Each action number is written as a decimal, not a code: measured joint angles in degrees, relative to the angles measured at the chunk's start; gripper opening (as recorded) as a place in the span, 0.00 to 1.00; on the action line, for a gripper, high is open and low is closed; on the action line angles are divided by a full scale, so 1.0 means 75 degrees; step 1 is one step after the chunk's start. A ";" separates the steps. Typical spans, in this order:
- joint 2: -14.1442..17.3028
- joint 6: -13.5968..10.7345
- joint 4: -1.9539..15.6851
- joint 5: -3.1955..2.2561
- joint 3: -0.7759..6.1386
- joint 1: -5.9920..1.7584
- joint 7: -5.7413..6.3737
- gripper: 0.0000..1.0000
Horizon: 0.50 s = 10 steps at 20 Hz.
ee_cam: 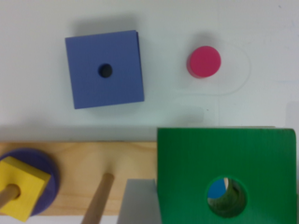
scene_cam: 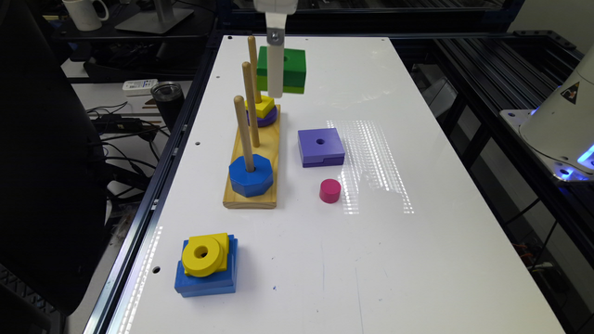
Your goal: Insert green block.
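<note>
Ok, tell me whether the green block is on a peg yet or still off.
Off. The green block hangs in the gripper above the table, level; no peg passes through its centre hole in the wrist view.

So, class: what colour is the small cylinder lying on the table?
Pink cylinder, clearest in the wrist view.

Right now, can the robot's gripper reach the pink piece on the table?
Probably not yet: the gripper is holding the green block. The pink cylinder stands alone on the table, so otherwise the way looks free.
</note>
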 joint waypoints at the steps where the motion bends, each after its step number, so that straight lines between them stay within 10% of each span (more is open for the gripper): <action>1: 0.0043 -0.0002 0.0041 -0.0033 0.0043 0.0005 0.0066 0.00; 10: 0.0306 -0.0009 0.0293 -0.0232 0.0336 0.0010 0.0439 0.00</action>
